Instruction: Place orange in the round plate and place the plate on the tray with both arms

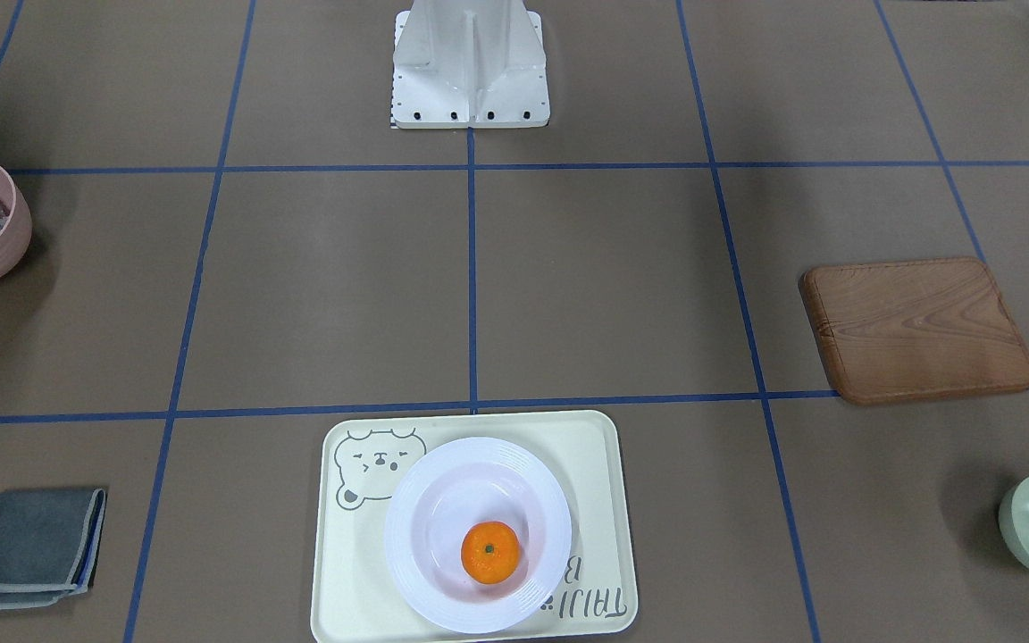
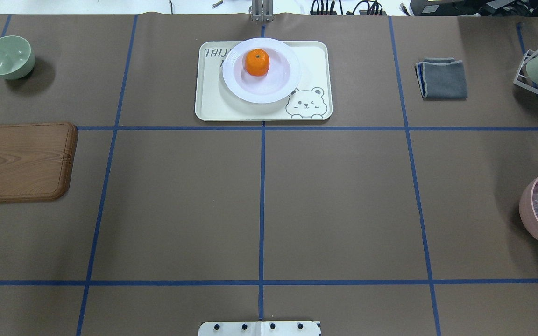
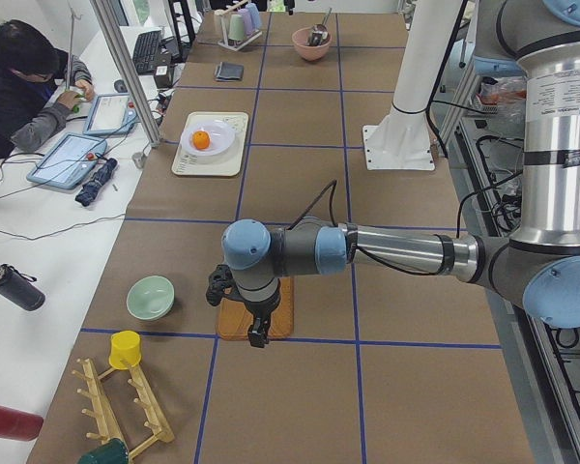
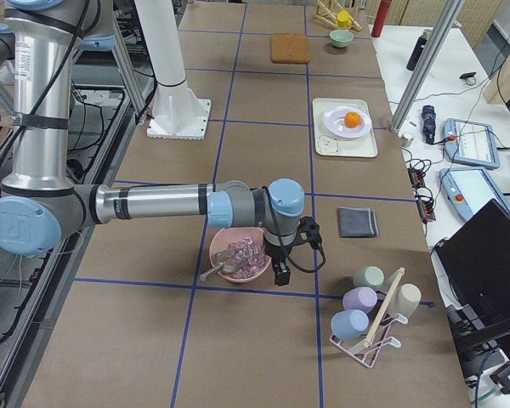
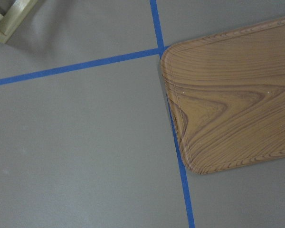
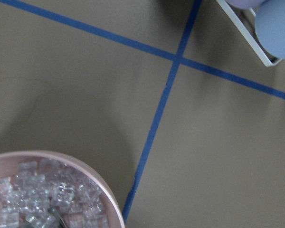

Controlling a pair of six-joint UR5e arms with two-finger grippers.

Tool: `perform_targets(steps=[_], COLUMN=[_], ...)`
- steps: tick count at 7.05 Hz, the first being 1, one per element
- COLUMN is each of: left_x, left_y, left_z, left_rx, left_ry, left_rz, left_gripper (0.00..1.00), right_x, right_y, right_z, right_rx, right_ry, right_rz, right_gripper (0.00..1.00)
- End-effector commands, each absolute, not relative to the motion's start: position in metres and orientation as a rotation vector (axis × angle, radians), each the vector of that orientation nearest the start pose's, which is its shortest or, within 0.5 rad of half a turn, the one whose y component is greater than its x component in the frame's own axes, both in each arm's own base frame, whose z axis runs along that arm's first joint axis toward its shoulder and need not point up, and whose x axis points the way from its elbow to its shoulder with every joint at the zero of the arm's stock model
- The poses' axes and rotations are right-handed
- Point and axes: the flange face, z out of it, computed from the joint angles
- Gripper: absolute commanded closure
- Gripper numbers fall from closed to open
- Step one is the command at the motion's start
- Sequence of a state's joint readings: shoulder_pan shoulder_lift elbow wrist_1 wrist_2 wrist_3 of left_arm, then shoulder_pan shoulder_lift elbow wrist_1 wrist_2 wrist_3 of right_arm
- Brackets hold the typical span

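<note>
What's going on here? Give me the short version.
Nothing is being handled. The orange sits in the round plate, and the plate rests on the tray. The left gripper hangs near the wooden board, the right gripper near the pink bowl, both far from the tray.

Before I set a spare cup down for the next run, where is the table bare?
The middle, between the tray and the robot base, bordered by the wooden board and the pink bowl, is bare. So is the strip between tray and grey cloth. The tray is filled by the round plate.
</note>
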State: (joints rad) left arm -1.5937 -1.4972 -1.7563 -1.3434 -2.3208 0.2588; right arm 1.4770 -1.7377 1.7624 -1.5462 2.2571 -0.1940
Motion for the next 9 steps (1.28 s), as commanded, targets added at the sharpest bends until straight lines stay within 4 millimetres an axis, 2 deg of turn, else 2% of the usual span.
perform_targets(steps=[1, 2, 3, 4, 5, 6, 7, 9], left_x=[-0.076, -0.076, -0.076, -0.075, -0.075, -0.076, -0.075, -0.076], left_y=[-0.446, -0.446, -0.446, -0.437, -0.437, -0.437, -0.437, -0.439], left_z=[0.628, 0.630, 0.632, 0.635, 0.636, 0.635, 0.634, 0.624], left_rx=[-0.010, -0.013, -0.015, -0.019, -0.021, -0.019, -0.017, 0.005], left_ry=[0.759, 0.761, 0.761, 0.763, 0.764, 0.763, 0.763, 0.761], left_rz=[0.179, 0.177, 0.178, 0.176, 0.175, 0.174, 0.177, 0.185], left_gripper=[0.01, 0.01, 0.01, 0.01, 0.01, 0.01, 0.01, 0.01], right_x=[0.045, 0.059, 0.063, 0.062, 0.064, 0.063, 0.071, 0.071], right_y=[-0.382, -0.380, -0.382, -0.396, -0.409, -0.436, -0.445, -0.446], right_z=[0.673, 0.670, 0.665, 0.656, 0.642, 0.618, 0.614, 0.613], right_rx=[0.079, 0.105, 0.118, 0.100, 0.036, -0.030, -0.039, -0.036], right_ry=[-0.769, -0.785, -0.796, -0.804, -0.802, -0.787, -0.688, -0.693], right_rz=[-0.241, -0.209, -0.198, -0.188, -0.158, -0.143, -0.148, -0.143], right_gripper=[0.00, 0.00, 0.00, 0.00, 0.00, 0.00, 0.00, 0.00])
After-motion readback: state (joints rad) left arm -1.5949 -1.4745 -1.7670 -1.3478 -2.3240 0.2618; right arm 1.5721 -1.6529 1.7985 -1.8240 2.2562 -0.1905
